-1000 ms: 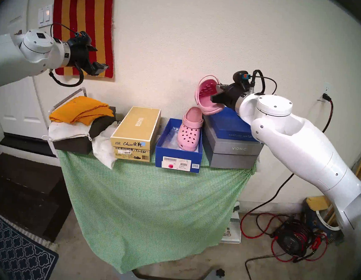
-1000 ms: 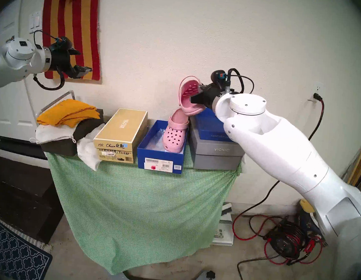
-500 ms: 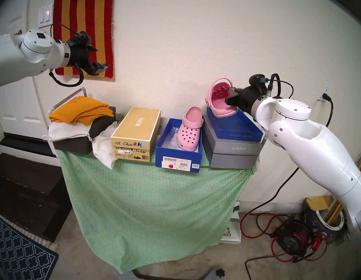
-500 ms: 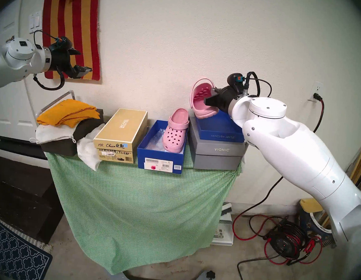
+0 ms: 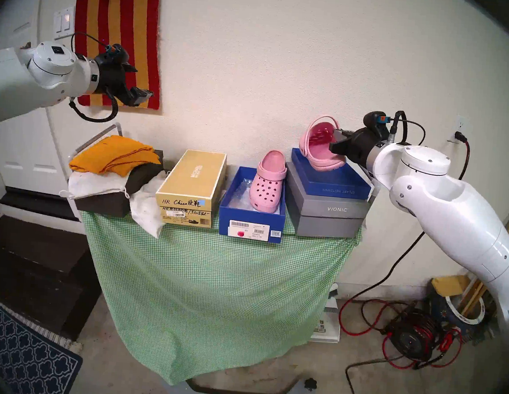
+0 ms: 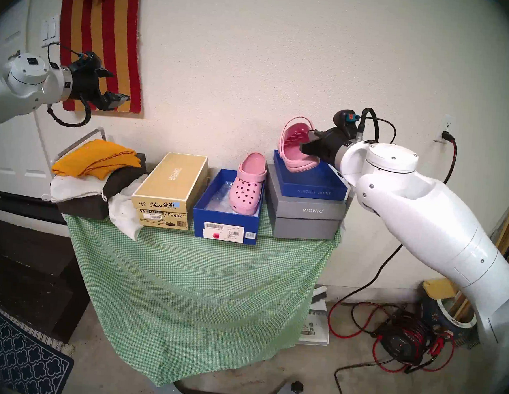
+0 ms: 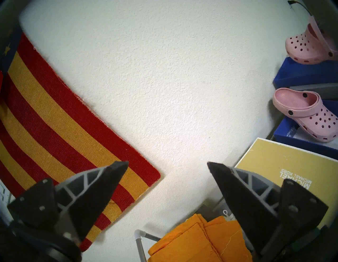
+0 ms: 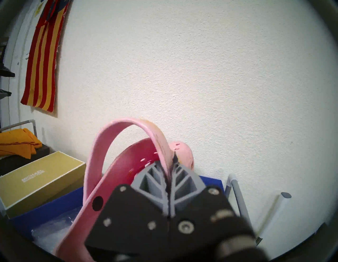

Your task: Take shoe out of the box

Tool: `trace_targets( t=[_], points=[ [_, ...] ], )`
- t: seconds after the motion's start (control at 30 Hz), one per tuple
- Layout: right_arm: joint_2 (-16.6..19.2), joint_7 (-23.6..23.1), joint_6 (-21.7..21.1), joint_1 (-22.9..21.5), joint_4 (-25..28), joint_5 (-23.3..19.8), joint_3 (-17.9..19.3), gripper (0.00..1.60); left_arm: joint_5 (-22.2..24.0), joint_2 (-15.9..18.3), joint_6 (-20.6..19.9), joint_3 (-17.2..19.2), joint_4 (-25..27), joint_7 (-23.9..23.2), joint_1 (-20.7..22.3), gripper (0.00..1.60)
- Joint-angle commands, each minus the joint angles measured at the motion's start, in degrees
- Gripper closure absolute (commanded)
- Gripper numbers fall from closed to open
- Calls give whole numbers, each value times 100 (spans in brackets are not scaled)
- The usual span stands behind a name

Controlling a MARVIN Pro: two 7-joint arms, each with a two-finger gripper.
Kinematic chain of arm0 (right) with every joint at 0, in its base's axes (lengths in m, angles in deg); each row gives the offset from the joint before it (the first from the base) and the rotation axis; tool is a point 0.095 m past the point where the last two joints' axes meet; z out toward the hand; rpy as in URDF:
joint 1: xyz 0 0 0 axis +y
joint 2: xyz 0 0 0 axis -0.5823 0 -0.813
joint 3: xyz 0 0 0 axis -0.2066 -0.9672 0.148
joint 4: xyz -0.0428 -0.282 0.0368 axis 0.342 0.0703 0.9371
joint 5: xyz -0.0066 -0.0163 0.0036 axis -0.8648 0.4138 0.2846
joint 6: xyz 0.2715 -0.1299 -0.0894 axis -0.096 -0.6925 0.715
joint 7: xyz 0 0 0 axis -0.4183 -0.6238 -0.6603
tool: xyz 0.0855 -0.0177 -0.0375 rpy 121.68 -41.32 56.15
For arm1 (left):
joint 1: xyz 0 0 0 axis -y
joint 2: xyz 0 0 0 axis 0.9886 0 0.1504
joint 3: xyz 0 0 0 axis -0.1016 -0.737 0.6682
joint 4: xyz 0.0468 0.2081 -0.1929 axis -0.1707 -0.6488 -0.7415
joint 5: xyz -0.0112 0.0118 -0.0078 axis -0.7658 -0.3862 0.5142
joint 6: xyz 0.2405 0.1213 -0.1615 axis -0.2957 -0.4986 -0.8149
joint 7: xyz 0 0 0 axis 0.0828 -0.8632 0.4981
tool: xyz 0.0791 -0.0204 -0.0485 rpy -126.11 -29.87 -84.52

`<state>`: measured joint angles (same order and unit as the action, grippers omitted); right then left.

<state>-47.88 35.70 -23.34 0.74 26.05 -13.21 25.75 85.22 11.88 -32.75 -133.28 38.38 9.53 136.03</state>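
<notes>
Your right gripper (image 5: 335, 139) clamps one pink clog (image 5: 320, 148) over the blue lid (image 5: 329, 183). Your left gripper (image 7: 167, 166) hangs spread apart, holding nothing. The other clog (image 5: 267, 182) sits in the box (image 5: 251, 222).

Table under green gingham cloth (image 5: 209, 280). Directly on cloth, left to right: dark brown box (image 5: 102, 205), white dust bag (image 5: 147, 210), gold Michael Kors box (image 5: 191, 186), open royal-blue shoebox (image 5: 250, 225), grey Vionic box (image 5: 328, 220). Boxes side by side near front edge.
</notes>
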Motion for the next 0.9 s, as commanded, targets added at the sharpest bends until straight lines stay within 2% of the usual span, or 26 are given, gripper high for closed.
trace_targets(
  t=[0.0, 0.23, 0.3, 0.37, 0.43, 0.5, 0.53, 0.57, 0.63, 0.67, 0.73, 0.87],
  points=[
    [136, 101, 9, 110, 26, -140, 67, 160, -8, 1, -7, -2, 0, -11, 8, 0],
    [253, 256, -292, 156, 37, -653, 206, 160, -7, 0, -6, -2, 0, -10, 8, 0],
    [256, 306, -334, 156, 23, -722, 226, 115, -8, 0, -6, -2, 0, -10, 8, 0],
    [268, 263, -318, 174, 10, -821, 276, 97, -8, 1, -6, -2, 0, -11, 8, 0],
    [299, 278, -306, 166, 28, -882, 340, 85, -8, 0, -6, -2, 0, -10, 8, 0],
    [329, 267, -338, 148, 40, -945, 392, 65, -7, 0, -6, -2, 0, -10, 8, 0],
    [329, 267, -338, 148, 40, -945, 392, 65, -7, 0, -6, -2, 0, -10, 8, 0],
    [374, 266, -327, 155, 61, -1064, 480, 49, -7, 0, -6, -2, 0, -10, 8, 0],
    [422, 267, -292, 174, 90, -1164, 562, 34, -7, 0, -6, -2, 0, -10, 8, 0],
    [422, 267, -292, 174, 90, -1164, 562, 34, -7, 0, -6, -2, 0, -10, 8, 0],
    [506, 258, -312, 188, 134, -1264, 641, 19, -7, 0, -6, -2, 0, -10, 8, 0],
    [585, 319, -269, 234, 203, -1321, 718, 4, -7, 0, -6, -2, 0, -10, 8, 0]
  ],
)
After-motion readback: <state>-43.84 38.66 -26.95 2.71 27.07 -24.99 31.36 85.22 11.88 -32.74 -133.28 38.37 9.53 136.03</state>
